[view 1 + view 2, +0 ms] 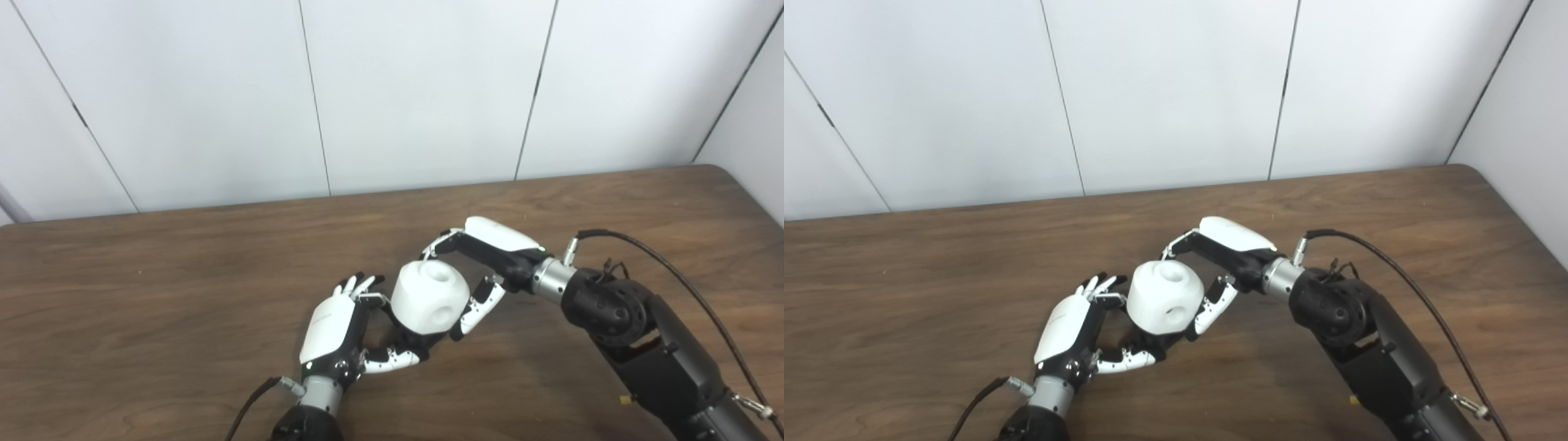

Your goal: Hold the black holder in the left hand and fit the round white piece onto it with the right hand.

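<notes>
The round white piece point(429, 297), a rounded block with holes in its top and side, sits low over the middle of the table. My right hand point(490, 251) is shut on it, with fingers behind it and the thumb point(481, 306) on its near right side. The black holder point(407, 337) shows only as a dark part under the white piece. My left hand point(337, 327) reaches around it from the left, thumb below and one finger bent toward the white piece's left side. The two hands meet at the piece, which also shows in the right eye view point(1165, 297).
The brown wooden table point(153, 275) spreads to both sides of the hands. A white panelled wall point(398, 92) stands behind its far edge. A black cable point(686, 288) loops off my right forearm.
</notes>
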Robot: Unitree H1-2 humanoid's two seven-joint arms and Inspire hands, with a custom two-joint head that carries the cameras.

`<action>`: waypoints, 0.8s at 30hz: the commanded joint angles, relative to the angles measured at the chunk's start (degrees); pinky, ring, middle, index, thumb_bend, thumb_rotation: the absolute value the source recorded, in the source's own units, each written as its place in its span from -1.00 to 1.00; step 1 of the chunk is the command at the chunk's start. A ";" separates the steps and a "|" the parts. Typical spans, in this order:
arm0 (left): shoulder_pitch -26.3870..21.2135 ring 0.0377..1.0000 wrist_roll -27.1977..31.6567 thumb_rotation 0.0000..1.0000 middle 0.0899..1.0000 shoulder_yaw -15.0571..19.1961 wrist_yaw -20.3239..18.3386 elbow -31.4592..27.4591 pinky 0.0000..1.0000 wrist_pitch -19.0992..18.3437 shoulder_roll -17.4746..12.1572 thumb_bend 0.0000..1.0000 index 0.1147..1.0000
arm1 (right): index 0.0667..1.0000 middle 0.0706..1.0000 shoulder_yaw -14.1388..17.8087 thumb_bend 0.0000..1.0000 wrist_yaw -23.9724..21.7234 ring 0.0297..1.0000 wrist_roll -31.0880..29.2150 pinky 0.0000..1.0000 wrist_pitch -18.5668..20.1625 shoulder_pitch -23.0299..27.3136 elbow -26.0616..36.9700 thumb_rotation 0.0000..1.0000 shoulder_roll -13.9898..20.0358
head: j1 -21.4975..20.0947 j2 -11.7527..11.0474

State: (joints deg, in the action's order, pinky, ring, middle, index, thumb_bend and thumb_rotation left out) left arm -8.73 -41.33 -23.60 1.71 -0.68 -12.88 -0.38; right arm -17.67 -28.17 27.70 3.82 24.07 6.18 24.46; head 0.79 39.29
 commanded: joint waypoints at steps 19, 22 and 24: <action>-0.19 1.00 0.00 -0.90 0.82 -0.58 -1.47 0.10 1.00 -1.04 1.73 0.05 -0.18 | -0.12 0.43 -0.60 0.01 0.54 0.62 0.76 0.88 -0.88 1.94 0.87 -0.74 -0.64 | 0.42 -0.10; -0.21 1.00 0.01 -0.90 0.82 -0.56 -1.31 0.19 1.00 -0.77 1.66 0.04 -0.18 | -0.12 0.43 -0.22 0.01 0.62 0.61 0.72 0.87 0.07 1.82 1.32 -0.74 -0.94 | 0.29 -0.15; -0.24 1.00 0.03 -0.90 0.81 -0.53 -1.29 0.25 1.00 -0.75 1.65 0.04 -0.18 | -0.12 0.44 0.49 0.02 0.49 0.62 -0.24 0.92 1.22 1.60 1.41 -0.74 -1.28 | 0.17 -0.28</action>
State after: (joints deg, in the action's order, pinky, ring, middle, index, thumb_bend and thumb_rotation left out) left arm -8.76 -42.06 -23.56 1.73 -0.67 -13.02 0.30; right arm -17.88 -28.20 28.04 4.45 24.21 6.14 23.72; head 0.88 38.94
